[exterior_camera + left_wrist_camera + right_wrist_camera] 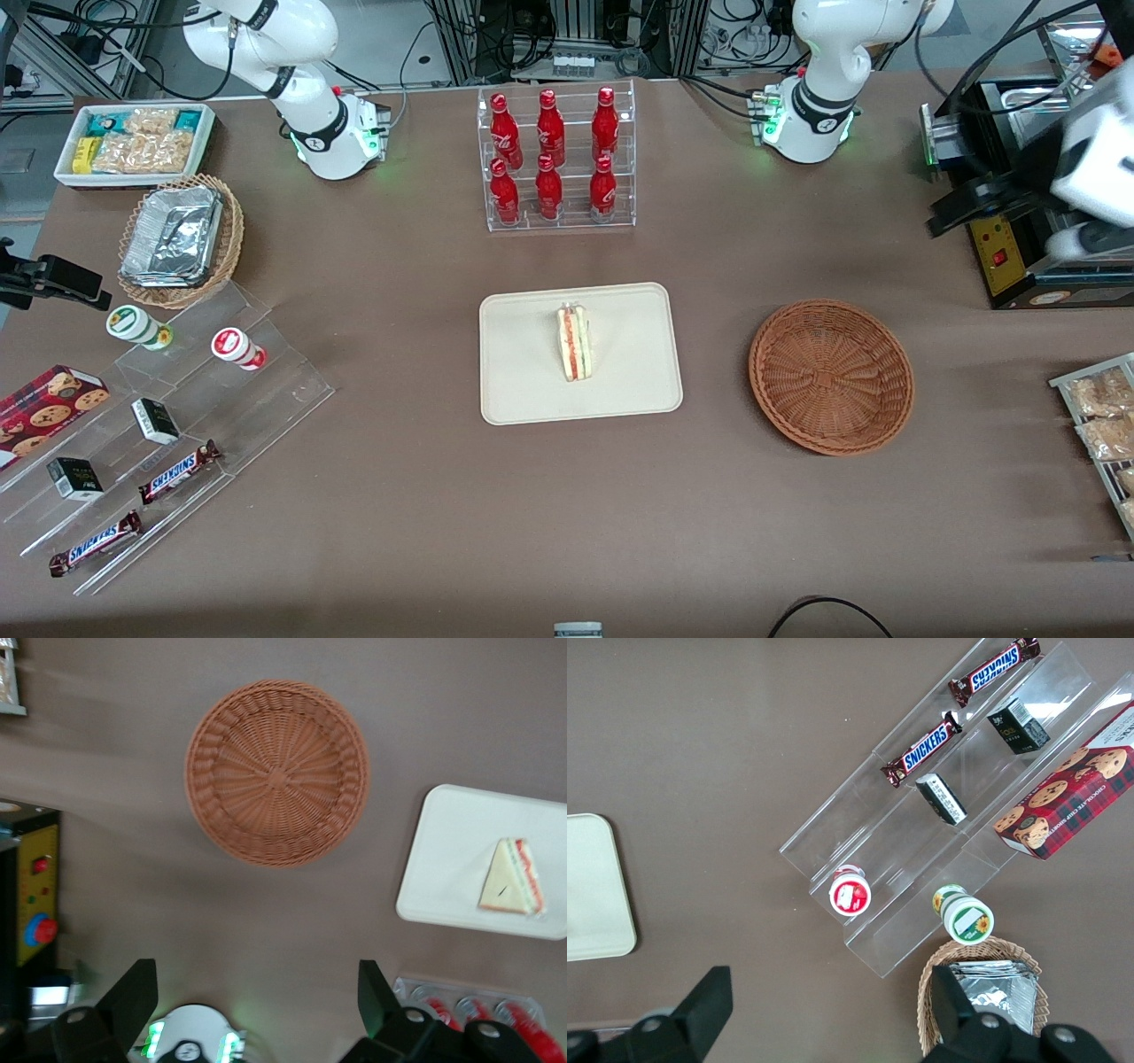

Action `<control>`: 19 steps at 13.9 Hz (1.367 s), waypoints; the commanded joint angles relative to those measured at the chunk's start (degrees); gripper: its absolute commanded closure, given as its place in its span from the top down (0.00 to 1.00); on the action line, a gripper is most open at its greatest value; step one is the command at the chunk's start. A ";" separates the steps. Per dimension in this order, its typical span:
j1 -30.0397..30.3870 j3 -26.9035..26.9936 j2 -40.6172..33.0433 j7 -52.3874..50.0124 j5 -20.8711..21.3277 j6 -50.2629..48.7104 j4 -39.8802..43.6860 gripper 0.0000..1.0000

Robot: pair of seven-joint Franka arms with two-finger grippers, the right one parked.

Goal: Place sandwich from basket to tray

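Your sandwich point(575, 342) already lies near the middle of the tray point(523, 390), and the basket point(831, 377) beside it holds nothing. The pincer point(257, 1010) hangs spread and empty high above the counter point(443, 514), toward the working arm's end. Should you regrip, treat the wedge as light, soft and squashable: pinch its 2 flat bread faces gently.

the gripper point(257, 1010) is held high above the table with its fingers point(133, 992) spread wide, nothing between them. the basket point(831, 377) is left bare and open from above. the sandwich point(575, 342) is set alone on the tray point(620, 390), with bare tray surface all round it. the rack of red bottles point(556, 158) is stood well apart from the tray's edge.
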 commanded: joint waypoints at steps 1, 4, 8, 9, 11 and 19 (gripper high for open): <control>-1.74 1.32 0.36 2.25 0.04 -0.36 0.77 1.00; -2.70 1.67 2.04 2.25 5.88 2.60 1.49 1.00; -2.71 2.19 1.52 8.46 6.98 5.88 0.17 1.00; -2.71 3.07 1.43 10.32 7.07 5.88 -0.18 1.00; -2.71 3.16 1.25 12.35 6.89 5.88 -0.27 1.00; -0.16 2.72 -2.53 13.94 3.03 4.03 -2.83 1.00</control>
